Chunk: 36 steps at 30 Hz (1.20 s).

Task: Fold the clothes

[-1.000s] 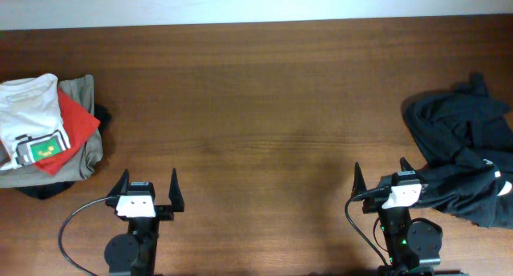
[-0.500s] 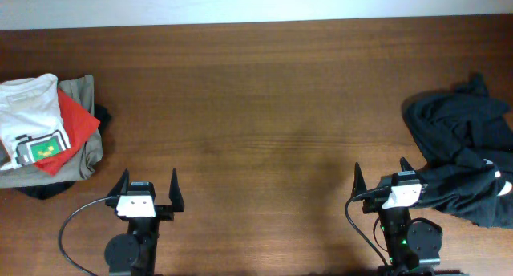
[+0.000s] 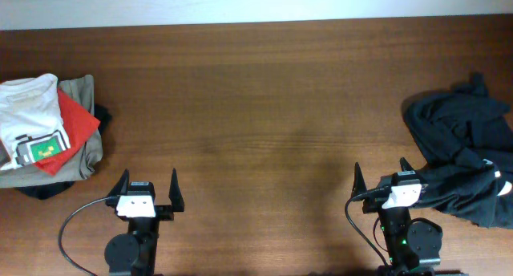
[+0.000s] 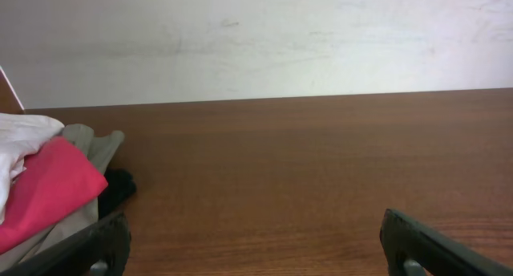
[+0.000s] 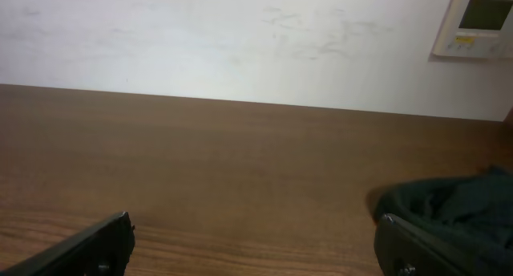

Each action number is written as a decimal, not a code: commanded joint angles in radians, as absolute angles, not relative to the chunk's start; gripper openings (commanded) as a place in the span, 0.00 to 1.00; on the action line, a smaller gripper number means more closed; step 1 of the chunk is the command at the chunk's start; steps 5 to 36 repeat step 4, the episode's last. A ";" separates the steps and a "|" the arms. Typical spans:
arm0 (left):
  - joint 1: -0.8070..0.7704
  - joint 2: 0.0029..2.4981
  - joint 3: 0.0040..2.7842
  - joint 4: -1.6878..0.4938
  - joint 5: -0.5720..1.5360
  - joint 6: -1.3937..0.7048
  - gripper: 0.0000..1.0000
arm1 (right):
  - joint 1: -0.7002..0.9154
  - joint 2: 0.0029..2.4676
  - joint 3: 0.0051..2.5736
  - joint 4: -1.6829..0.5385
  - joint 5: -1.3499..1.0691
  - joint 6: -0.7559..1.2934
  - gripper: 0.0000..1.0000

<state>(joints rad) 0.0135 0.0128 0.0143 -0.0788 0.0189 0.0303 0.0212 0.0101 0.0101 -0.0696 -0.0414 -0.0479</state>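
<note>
meeting a white wall (image 4: pixel 256 35), brown wooden table (image 3: pixel 256 107); left gripper (image 3: pixel 149 180) and right gripper (image 3: pixel 381 173) both spread wide.

Black arms (image 3: pixel 128 248), white wrist blocks (image 3: pixel 135 201), tapered black fingers (image 3: pixel 175 192), looping black cables (image 3: pixel 68 226), green base lights (image 3: pixel 403 242)

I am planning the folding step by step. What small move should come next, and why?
Probably the right gripper should reach to the black garment beside it and grasp an edge. It lies crumpled, not folded; the right gripper is open and empty, and so is the left gripper.
</note>
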 commanded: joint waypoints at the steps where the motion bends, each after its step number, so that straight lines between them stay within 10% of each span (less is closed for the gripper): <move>1: 0.015 0.006 0.009 -0.080 0.037 0.046 0.99 | 0.027 0.006 0.006 -0.075 -0.032 -0.036 0.98; 36: 0.015 0.006 0.009 -0.080 0.037 0.046 0.99 | 0.027 0.006 0.006 -0.075 -0.032 -0.036 0.99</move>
